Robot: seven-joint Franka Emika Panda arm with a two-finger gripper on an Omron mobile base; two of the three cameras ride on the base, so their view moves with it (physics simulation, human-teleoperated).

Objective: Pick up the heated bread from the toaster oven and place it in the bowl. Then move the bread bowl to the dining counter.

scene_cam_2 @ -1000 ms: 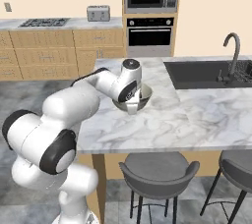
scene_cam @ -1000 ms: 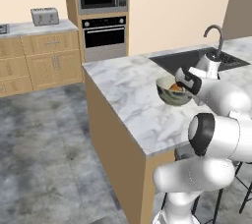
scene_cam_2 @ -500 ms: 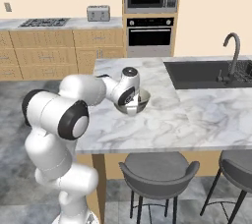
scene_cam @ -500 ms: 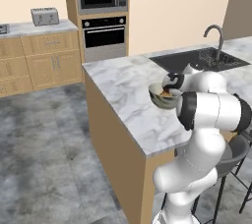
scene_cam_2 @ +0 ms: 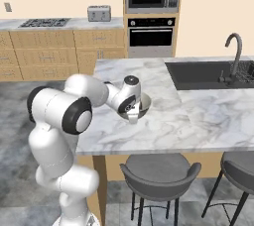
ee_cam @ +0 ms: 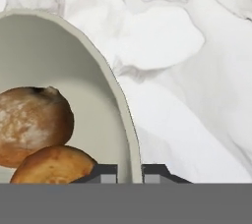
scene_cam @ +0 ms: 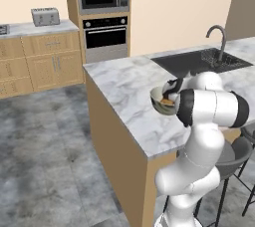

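Over the marble desk (scene_cam: pixel 119 79), on the side of the sink (scene_cam: pixel 201 61) nearer the robot, the bowl (scene_cam: pixel 164 102) rides in the gripper (ee_cam: pixel 130 171), whose two dark fingertips stand one on each side of the bowl's wall, one inside and one outside. They are pinching the rim, with the bowl's cream hollow opening to the left in the hand view.

Inside it, two round pieces lie against each other: a browner, flour-dusted bun and, nearer the fingertips, the heated bread (ee_cam: pixel 51 165), golden-orange.

From the right base view the bowl (scene_cam_2: pixel 141 107) sits low over the desk, well short of the sink and near the desk's front corner; whether its base is touching the marble or just above it I cannot tell.

Judging by this, the bread is already in the bowl and the bowl has reached the dining counter. What the next move turns on is the drop straight down to the marble beneath, then spreading the fingertips off the rim.
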